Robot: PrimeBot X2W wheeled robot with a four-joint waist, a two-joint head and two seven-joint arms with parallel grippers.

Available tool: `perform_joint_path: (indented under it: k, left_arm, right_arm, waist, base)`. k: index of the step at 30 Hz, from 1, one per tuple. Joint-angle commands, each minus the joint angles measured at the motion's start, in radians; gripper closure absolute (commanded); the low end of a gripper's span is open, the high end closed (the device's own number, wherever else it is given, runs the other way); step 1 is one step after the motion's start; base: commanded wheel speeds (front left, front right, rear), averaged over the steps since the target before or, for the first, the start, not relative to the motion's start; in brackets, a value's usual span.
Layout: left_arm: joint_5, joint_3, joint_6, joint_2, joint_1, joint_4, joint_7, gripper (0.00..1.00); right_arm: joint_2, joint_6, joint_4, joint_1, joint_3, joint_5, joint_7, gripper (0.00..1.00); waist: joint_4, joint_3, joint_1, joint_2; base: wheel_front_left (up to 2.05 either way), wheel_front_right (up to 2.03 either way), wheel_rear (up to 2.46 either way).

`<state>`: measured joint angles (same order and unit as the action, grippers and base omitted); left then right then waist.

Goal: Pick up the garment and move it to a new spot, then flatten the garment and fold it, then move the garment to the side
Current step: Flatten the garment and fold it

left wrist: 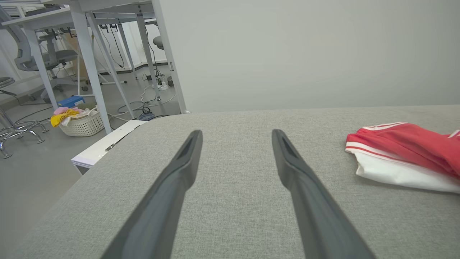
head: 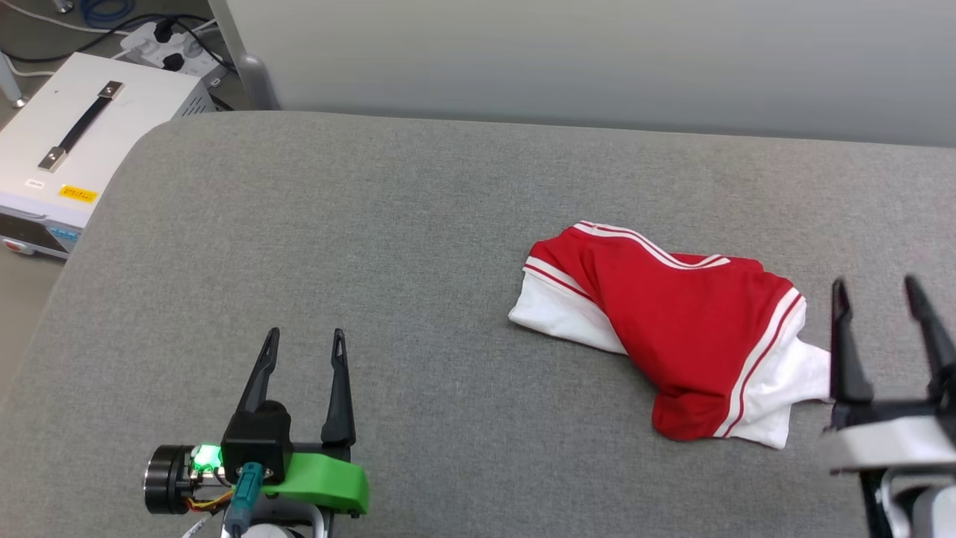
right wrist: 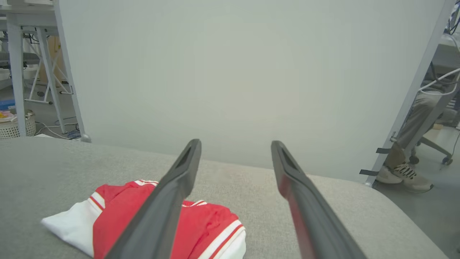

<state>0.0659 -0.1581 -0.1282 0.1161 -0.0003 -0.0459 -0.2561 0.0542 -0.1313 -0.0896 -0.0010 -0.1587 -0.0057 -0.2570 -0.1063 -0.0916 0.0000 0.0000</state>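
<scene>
The garment [head: 672, 329] lies crumpled on the grey padded table [head: 373, 246], right of centre: red cloth with white sleeves and red-and-white striped trim. No numerals show. My right gripper [head: 875, 288] stands open just right of the garment's white lower corner, not touching it. My left gripper [head: 306, 340] is open at the lower left, well apart from the garment, over bare table. In the left wrist view the garment [left wrist: 406, 154] sits at the right edge, beyond my open gripper [left wrist: 237, 135]. In the right wrist view the garment [right wrist: 118, 216] lies low and left of my open gripper [right wrist: 235, 144], partly behind the left finger.
A white equipment box [head: 82, 142] with a black handle stands off the table's far left corner, beside cables and a power strip. A pale wall panel [head: 597, 60] runs along the far edge. A person's shoe [right wrist: 404, 172] shows beyond the table's right end. A laundry basket [left wrist: 81, 122] sits on the floor.
</scene>
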Motion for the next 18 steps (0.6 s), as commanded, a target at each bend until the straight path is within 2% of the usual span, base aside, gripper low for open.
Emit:
perform_joint_path:
  k: [1,3,4,9,13,18]
  left_arm:
    - [-0.012,0.003,0.005,-0.008,0.007,0.004,-0.006,0.0]
    - [-0.016,0.005,0.009,-0.011,0.002,0.006,-0.006,0.0]
    - [-0.02,0.008,0.012,-0.015,-0.004,0.008,-0.006,0.0]
    - [-0.025,0.013,0.017,-0.023,-0.013,0.016,-0.006,0.0]
    - [-0.027,0.017,0.02,-0.029,-0.023,0.024,-0.006,0.0]
    - [-0.031,0.022,0.023,-0.035,-0.04,0.035,-0.006,0.0]
  right_arm:
    - [0.022,0.001,-0.013,-0.043,-0.008,-0.013,-0.005,0.0]
    - [0.056,0.001,-0.022,-0.09,-0.015,-0.013,-0.005,0.0]
    - [0.103,0.001,-0.006,-0.136,-0.013,-0.002,-0.005,0.0]
    - [0.239,0.001,0.069,-0.221,0.064,0.056,0.035,0.0]
    - [0.377,0.001,0.095,-0.282,0.169,0.166,0.207,0.0]
    - [0.542,0.001,0.095,-0.305,0.308,0.355,0.499,0.0]
  waist:
    - [0.0,-0.006,0.0,0.0]
    - [0.001,-0.013,0.0,0.0]
    - [0.001,-0.02,0.0,0.0]
    - [0.005,-0.042,0.0,0.0]
    - [0.007,-0.062,0.0,0.0]
    - [0.006,-0.094,0.0,0.0]
  base:
    - [0.0,0.0,0.0]
    - [0.0,0.0,0.0]
    - [0.0,0.0,0.0]
    - [0.0,0.0,0.0]
    - [0.0,0.0,0.0]
    - [0.0,0.0,0.0]
